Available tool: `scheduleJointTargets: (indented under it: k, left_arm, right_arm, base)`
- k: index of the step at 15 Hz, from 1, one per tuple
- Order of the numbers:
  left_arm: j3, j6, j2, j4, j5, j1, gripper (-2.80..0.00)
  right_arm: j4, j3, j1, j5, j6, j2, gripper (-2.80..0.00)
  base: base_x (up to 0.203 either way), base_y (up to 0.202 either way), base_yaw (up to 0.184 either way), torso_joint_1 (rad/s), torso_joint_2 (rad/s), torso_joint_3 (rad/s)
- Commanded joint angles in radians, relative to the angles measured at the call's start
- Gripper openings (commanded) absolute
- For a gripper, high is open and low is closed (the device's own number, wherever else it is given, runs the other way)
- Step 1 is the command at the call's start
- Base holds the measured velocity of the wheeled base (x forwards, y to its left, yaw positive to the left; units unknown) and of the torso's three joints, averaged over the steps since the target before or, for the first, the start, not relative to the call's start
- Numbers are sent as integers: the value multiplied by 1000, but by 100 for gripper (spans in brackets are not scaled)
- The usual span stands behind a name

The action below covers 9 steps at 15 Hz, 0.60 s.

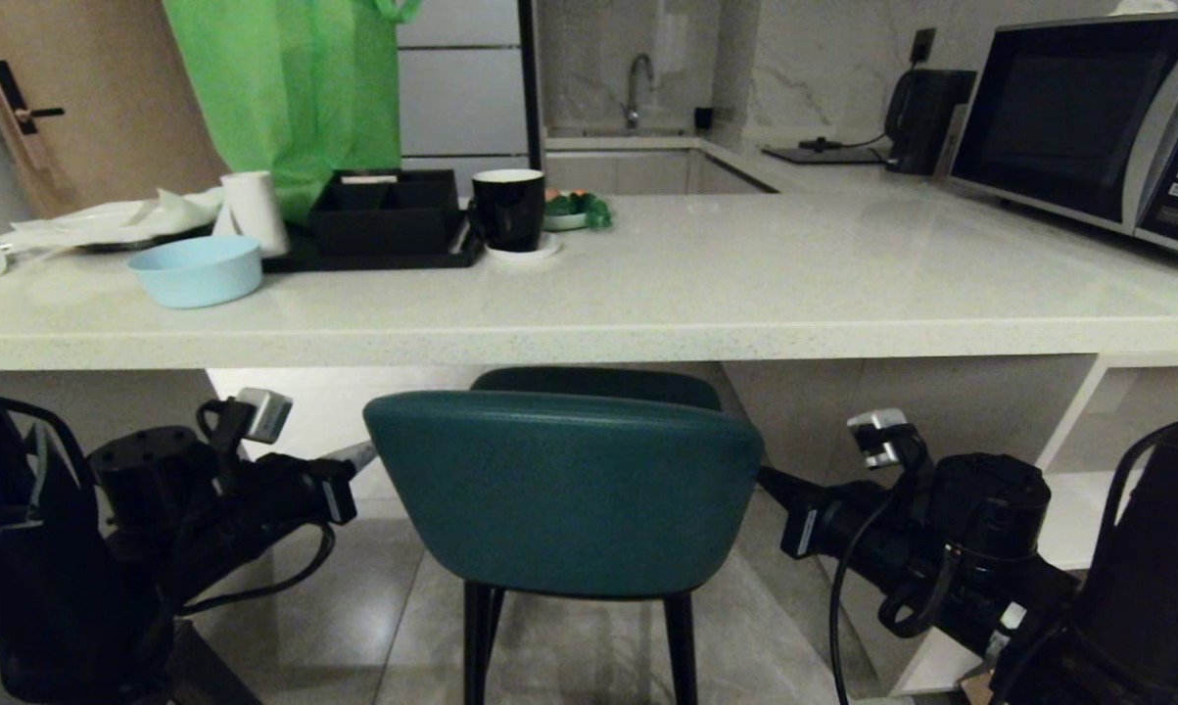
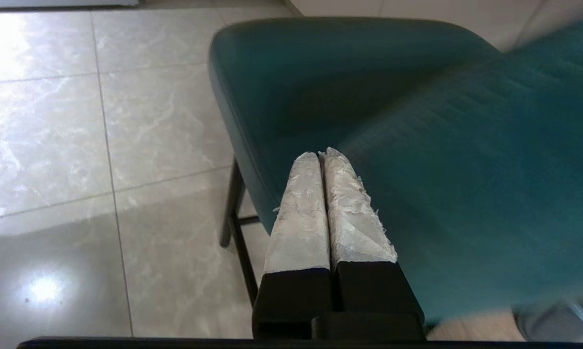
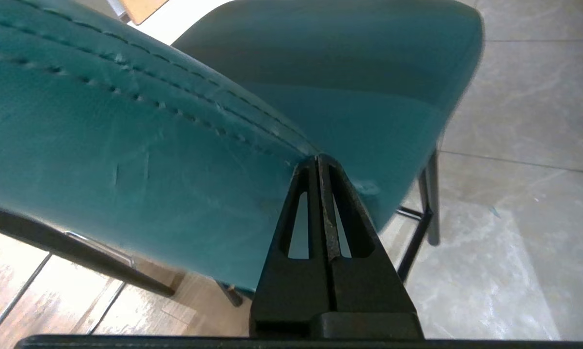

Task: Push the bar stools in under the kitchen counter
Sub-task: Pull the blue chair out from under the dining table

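The teal stool [image 1: 564, 490] stands squarely in front of the worktop [image 1: 647, 294], its seat partly beneath the thick edge and its curved back just short of it. The left end effector [image 2: 320, 157] sits at the stool's left flank with its taped fingers pressed together, holding nothing; the right end effector [image 3: 317, 159], likewise closed and empty, touches the stitched edge of the back on the stool's right side. As I judge it, a push from narrow closed tips on curved padding could slip off sideways. Uneven force would likely swing the stool askew, and a high push could tip it on its black legs [image 1: 481, 636]. The second stool is not in view.
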Motion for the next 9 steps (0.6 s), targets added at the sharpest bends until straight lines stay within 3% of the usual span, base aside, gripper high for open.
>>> scheduleJointTargets:
  k: [1, 4, 9]
  left_arm:
    - [-32, 2, 43, -9, -2, -6, -280]
    - [-90, 9, 104, -9, -2, -13, -280]
    - [-147, 0, 137, -9, -2, -62, -280]
  right_arm:
    - [-8, -28, 20, 2, -2, 41, -280]
    - [-8, -53, 55, 1, -43, 88, -280]
    - [-8, -59, 55, -4, -42, 97, -280]
  base:
    - [0, 0, 0, 0, 0, 0]
    - [0, 0, 0, 0, 0, 0]
    - [0, 0, 0, 0, 0, 0]
